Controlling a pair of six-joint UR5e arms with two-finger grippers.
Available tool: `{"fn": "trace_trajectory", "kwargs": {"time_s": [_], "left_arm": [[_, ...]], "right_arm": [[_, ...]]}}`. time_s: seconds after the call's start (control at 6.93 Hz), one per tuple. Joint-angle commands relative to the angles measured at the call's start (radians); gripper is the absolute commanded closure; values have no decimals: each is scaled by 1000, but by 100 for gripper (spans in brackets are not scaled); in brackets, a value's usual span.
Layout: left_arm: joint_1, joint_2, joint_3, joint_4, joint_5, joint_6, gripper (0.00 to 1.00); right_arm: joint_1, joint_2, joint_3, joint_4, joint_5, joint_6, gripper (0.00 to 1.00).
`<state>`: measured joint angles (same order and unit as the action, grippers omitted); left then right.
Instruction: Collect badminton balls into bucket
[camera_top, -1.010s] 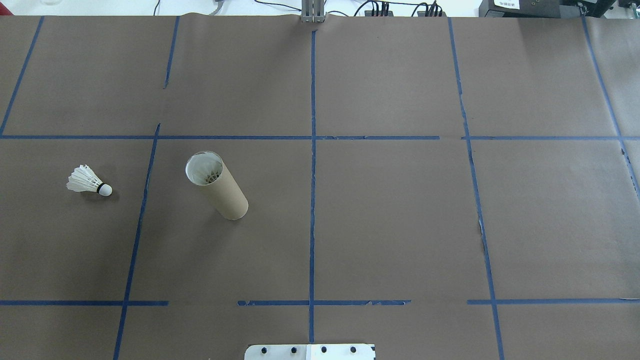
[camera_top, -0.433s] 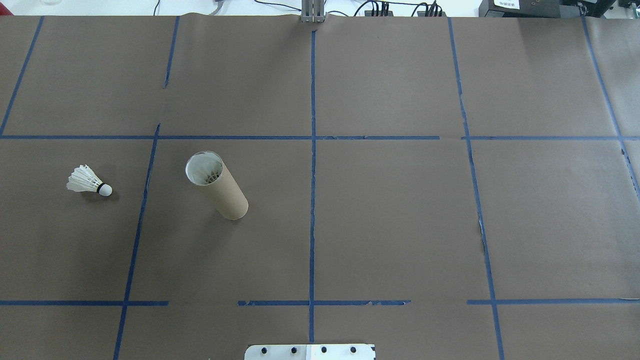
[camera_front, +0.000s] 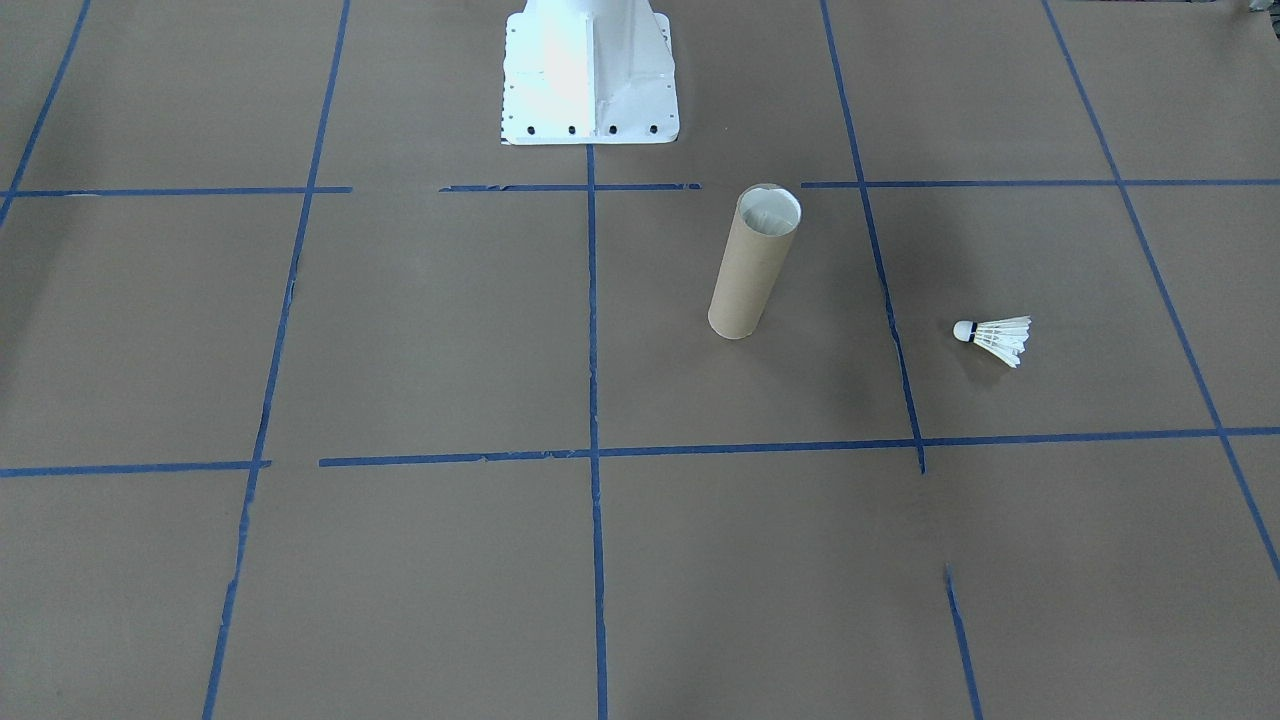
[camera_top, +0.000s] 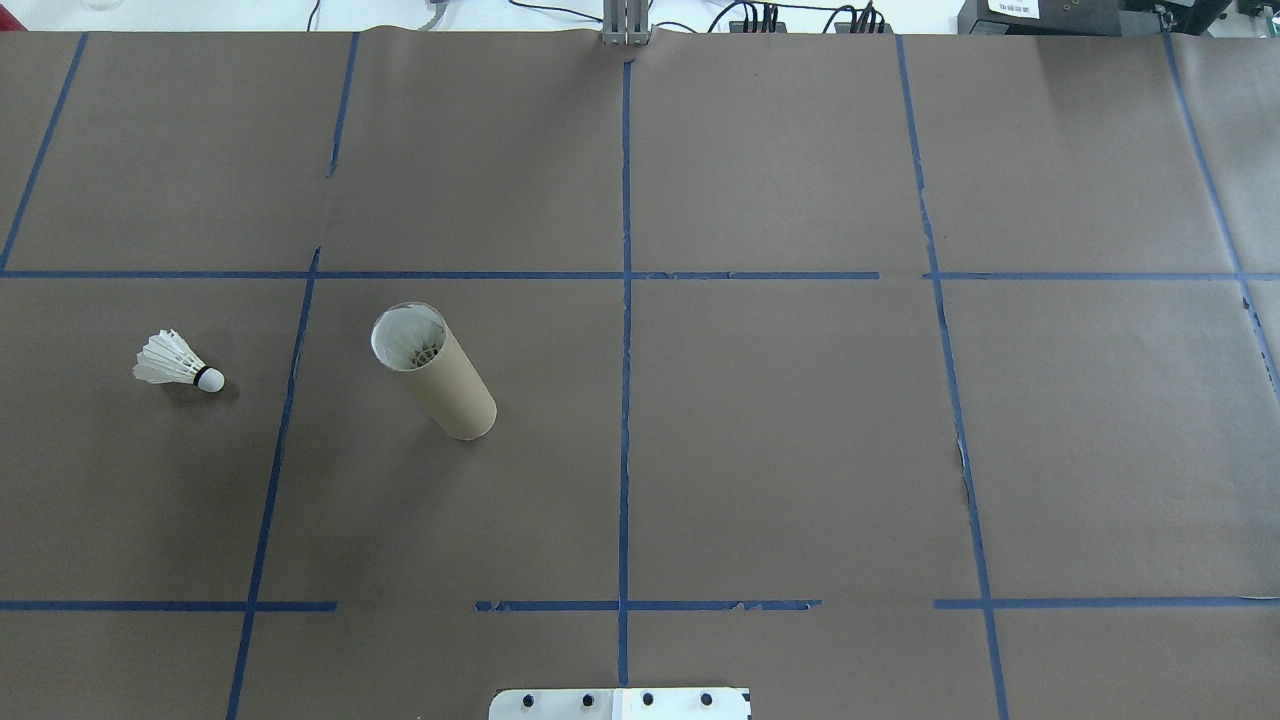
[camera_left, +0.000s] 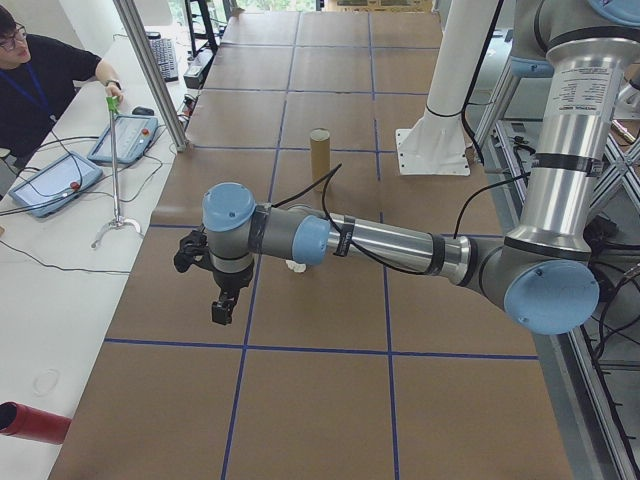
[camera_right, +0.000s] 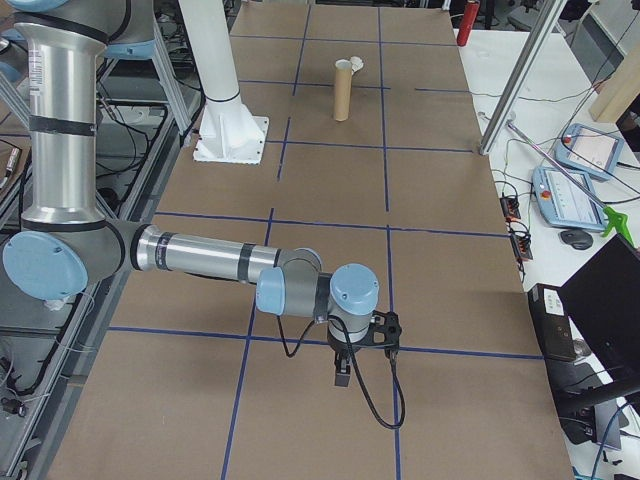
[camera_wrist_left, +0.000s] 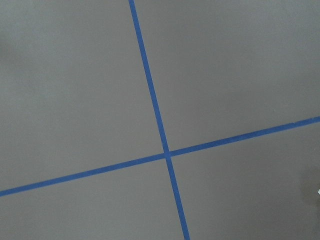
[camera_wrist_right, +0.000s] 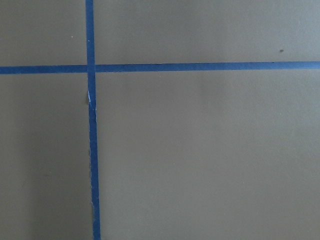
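One shuttlecock (camera_top: 178, 362) is lying on brown paper (camera_top: 780, 430) taped with blue lines (camera_top: 625, 330), well apart from the one upright tube (camera_top: 433, 371), where another is sitting inside. Left gripper (camera_left: 224, 300) and right gripper (camera_right: 343, 368) are showing only in side views: grip state unclear.

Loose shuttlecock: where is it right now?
In the overhead view the shuttlecock lies on its side at the table's left, one tape line left of the upright tube.

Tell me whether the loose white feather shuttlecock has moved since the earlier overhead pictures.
No. The white feather shuttlecock lies equally far left of the blue tape line, cork tip toward the upright brown cardboard tube.
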<state>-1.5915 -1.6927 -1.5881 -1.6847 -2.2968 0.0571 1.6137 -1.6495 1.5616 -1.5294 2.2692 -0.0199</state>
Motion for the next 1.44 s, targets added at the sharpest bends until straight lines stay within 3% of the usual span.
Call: {"fn": "trace_trajectory", "kwargs": {"time_s": [0.0, 0.29, 0.43, 0.58, 0.87, 1.15, 1.3], "left_arm": [[27, 66, 117, -383, -15, -155, 0], [141, 82, 142, -533, -61, -201, 0], [171, 82, 170, -612, -119, -259, 0], [230, 82, 198, -761, -140, -398, 0], [330, 82, 291, -1089, -133, -659, 0], [384, 84, 344, -1306, -125, -790, 0], [425, 82, 349, -1364, -96, -848, 0]], "right_arm": [[0, 0, 0, 0, 1, 0, 0], [0, 0, -2, 0, 0, 0, 0], [0, 0, -2, 0, 0, 0, 0], [0, 0, -2, 0, 0, 0, 0], [0, 0, -2, 0, 0, 0, 0], [0, 0, -2, 0, 0, 0, 0], [0, 0, -2, 0, 0, 0, 0]]}}
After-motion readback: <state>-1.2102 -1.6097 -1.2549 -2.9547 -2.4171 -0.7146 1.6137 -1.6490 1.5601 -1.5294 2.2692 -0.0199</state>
